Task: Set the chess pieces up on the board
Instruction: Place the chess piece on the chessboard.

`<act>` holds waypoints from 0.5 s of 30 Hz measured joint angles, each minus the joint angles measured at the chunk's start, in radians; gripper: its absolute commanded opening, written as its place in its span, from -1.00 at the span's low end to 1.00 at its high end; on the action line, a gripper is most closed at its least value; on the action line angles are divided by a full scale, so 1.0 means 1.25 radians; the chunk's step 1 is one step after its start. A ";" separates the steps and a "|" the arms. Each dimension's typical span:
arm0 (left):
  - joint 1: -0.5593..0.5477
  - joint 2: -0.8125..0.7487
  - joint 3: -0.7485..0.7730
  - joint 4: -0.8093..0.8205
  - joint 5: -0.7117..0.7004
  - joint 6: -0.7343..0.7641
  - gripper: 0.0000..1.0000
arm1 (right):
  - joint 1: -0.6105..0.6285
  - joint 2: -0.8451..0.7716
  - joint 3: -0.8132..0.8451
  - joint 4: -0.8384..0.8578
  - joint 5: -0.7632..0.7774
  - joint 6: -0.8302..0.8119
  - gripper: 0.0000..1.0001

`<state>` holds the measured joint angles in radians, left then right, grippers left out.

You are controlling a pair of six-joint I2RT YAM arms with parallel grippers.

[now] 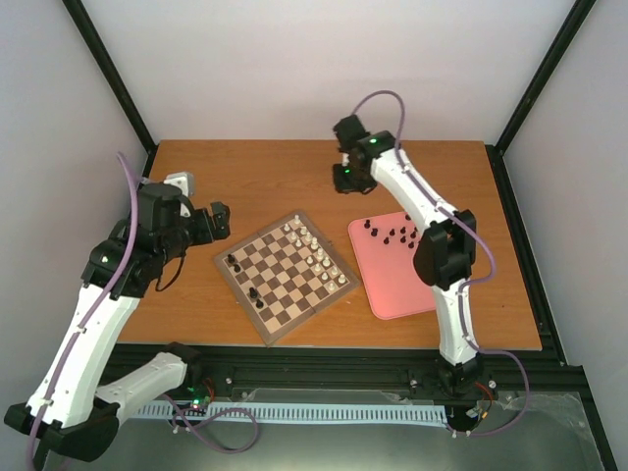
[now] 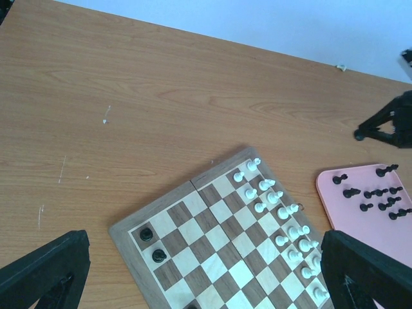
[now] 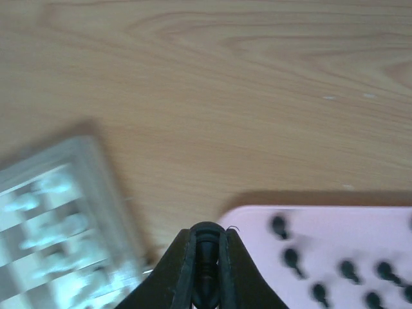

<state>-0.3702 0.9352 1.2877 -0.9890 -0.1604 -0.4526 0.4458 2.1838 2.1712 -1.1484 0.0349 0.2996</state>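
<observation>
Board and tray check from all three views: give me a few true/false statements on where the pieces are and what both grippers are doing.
1. The white pieces stand along one edge of the board. True.
2. The pink tray holds nothing. False: black chess pieces lie on it.
3. The right gripper is shut on a black piece. True.
4. The left gripper grips a piece. False: its fingers are wide apart with nothing between them.
5. No black pieces are on the board. False: a few stand near its left corner.
</observation>
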 measured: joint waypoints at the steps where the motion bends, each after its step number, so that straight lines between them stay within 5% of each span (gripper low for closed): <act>1: 0.000 -0.005 0.000 -0.001 0.000 0.000 0.99 | 0.027 0.000 0.005 0.000 -0.002 0.002 -0.94; 15: 0.000 -0.101 0.050 -0.027 -0.009 0.001 1.00 | 0.375 0.106 0.136 -0.003 -0.101 0.095 -0.94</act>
<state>-0.3698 0.8089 1.3499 -1.0233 -0.1715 -0.4511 0.9150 2.3161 2.3405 -1.1519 -0.0910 0.4187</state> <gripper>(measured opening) 0.997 0.085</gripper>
